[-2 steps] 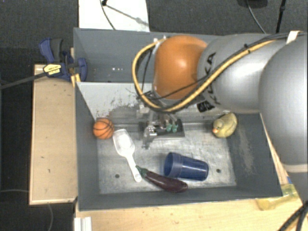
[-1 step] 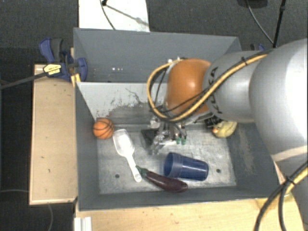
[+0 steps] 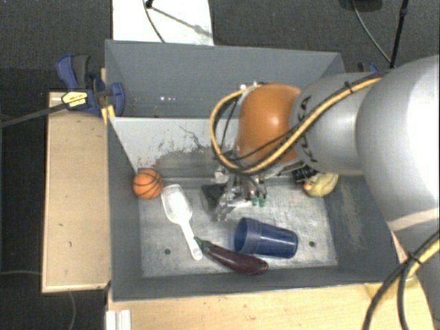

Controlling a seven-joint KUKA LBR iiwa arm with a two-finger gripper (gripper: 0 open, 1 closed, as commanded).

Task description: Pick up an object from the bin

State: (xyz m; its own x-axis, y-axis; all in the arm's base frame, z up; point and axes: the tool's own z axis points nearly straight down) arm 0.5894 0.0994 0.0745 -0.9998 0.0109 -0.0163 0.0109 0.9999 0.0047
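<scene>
Gripper (image 3: 237, 199) hangs low over the floor of the grey bin (image 3: 127, 239), near its middle, and I cannot tell whether it is released or clenched. Nearest, just below and to the right of it, a dark blue cup (image 3: 267, 239) lies on its side, with a purple aubergine (image 3: 236, 259) beyond that and a white spoon (image 3: 180, 215) to the gripper's left. Farthest out, I note an orange ball (image 3: 146, 183) to the left and a yellow thing (image 3: 321, 183) to the right, partly hidden by the arm.
</scene>
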